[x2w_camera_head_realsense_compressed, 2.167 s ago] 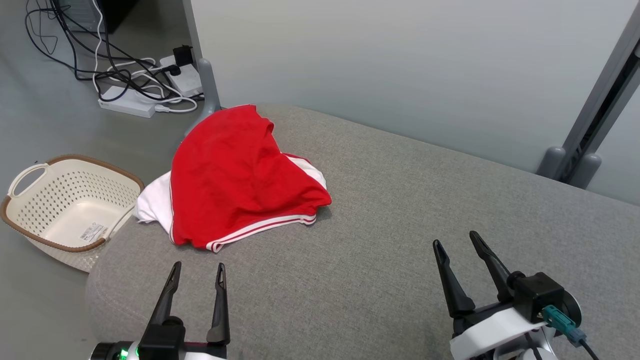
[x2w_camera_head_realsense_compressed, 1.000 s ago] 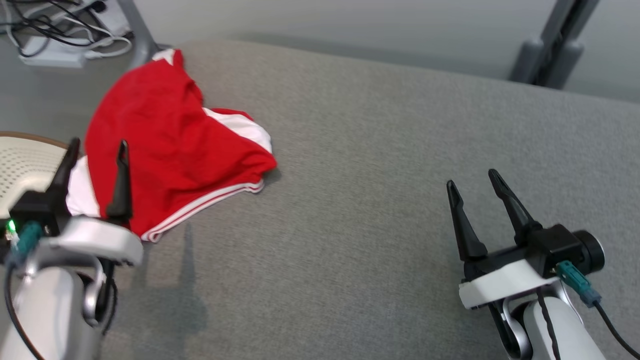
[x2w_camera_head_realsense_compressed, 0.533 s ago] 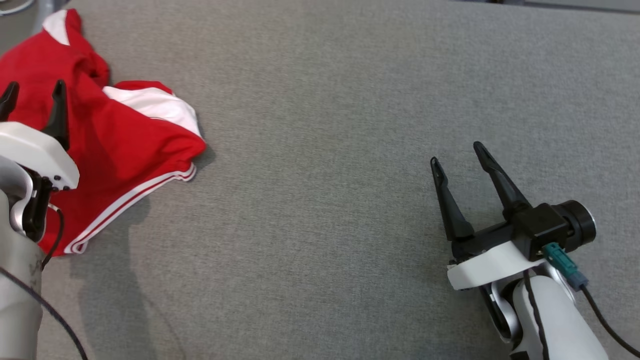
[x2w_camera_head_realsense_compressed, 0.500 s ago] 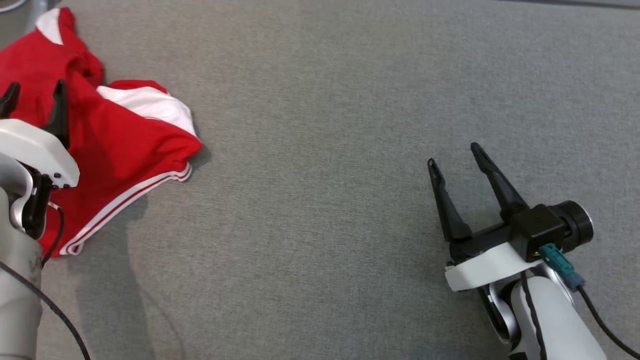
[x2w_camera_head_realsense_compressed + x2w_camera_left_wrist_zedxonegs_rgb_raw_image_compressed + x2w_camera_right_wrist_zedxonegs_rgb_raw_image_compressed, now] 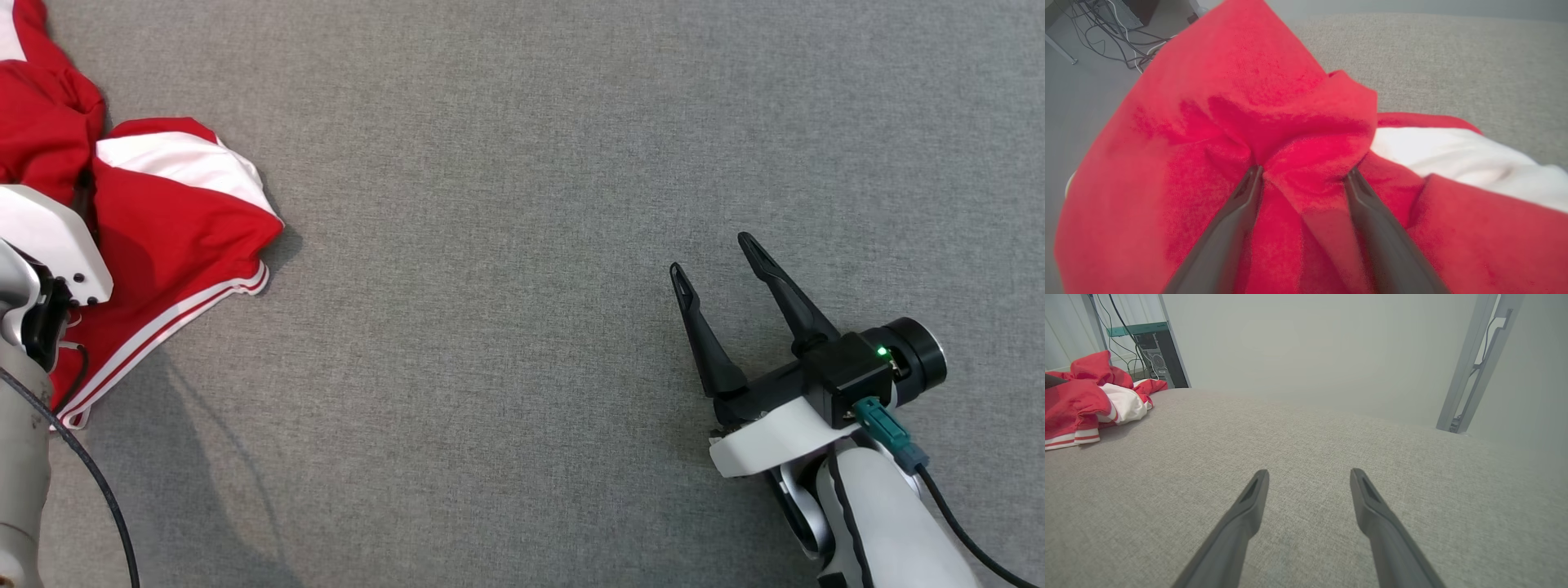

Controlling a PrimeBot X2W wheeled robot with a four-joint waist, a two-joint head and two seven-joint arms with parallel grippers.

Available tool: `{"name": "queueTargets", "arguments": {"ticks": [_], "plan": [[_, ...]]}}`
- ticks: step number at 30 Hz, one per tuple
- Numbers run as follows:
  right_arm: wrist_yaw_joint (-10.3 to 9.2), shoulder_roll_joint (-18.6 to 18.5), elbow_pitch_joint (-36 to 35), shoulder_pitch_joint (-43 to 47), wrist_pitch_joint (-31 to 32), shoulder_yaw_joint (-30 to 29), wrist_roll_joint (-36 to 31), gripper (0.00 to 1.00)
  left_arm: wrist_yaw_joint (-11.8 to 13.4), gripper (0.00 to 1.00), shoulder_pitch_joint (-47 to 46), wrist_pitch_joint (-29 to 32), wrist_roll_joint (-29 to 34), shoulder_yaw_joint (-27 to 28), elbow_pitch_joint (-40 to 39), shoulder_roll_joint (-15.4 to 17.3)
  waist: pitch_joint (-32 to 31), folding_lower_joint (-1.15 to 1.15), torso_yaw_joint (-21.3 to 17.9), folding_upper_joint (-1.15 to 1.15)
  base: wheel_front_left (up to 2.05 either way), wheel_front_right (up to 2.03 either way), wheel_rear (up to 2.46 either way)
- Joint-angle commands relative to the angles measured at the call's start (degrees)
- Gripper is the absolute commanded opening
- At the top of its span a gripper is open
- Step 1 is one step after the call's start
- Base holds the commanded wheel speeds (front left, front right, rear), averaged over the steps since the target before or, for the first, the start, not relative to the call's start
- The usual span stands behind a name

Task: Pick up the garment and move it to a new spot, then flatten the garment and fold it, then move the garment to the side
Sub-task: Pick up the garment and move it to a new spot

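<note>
Your left end effector (image 5: 1302, 173), spread, straddles a fold of the garment (image 5: 1274, 81); right end effector (image 5: 710, 253), spread, sits well apart.

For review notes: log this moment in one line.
left gripper: open, straddling fold of crumpled red-and-white garment | right gripper: open, over grey fabric surface

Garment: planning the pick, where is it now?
Head view: the garment lies bunched at the far left of the grey cushion, under the left gripper, whose open fingers straddle a red fold.
</note>
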Motion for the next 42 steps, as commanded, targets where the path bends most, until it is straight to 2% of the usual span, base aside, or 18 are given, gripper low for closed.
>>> {"name": "queueTargets", "arguments": {"ticks": [1,2,12,25,30,34,42], "plan": [[0.01,-0.5,0.3,-0.6,-0.1,0.0,0.2,1.0,0.5,0.23,-1.2,-0.6,-0.8,0.5,1.1,0.0,0.0,0.0,-0.1,0.0,0.0,0.0,0.0],[0.01,-0.4,0.5,-0.6,-0.1,-0.1,0.4,1.0,0.1,0.0,-1.7,-1.1,-1.1,0.4,2.0,-0.2,-0.3,0.0,-0.2,0.0,0.0,0.0,0.0],[0.01,-0.4,0.6,0.4,-0.1,0.1,1.0,1.0,-1.1,0.0,-2.0,-5.1,-1.6,-0.6,4.1,0.3,-3.1,0.0,0.3,0.0,0.0,0.0,0.0],[0.01,-0.4,0.8,4.2,-0.1,-1.2,3.8,1.0,-1.7,0.0,0.0,-16.9,-0.7,-2.4,-0.1,1.7,-12.2,0.0,1.5,0.0,0.0,0.0,0.0],[0.01,-0.4,0.6,6.1,-0.1,-1.5,5.2,1.0,-1.9,0.0,1.2,-19.5,-0.7,-2.9,-5.0,1.6,-15.7,0.0,1.7,0.0,0.0,0.0,0.0],[0.01,-0.5,0.3,7.0,-0.1,-1.9,5.6,1.0,-2.1,0.0,2.1,-20.5,-1.3,-2.8,-11.8,1.3,-17.6,0.0,1.4,0.0,0.0,0.0,0.0],[0.01,-0.4,-0.3,7.5,-0.1,-4.8,6.2,1.0,-1.4,0.0,6.6,-20.0,-2.7,-3.8,-27.6,-2.6,-19.8,0.0,-1.0,0.0,0.0,0.0,0.0]]}}
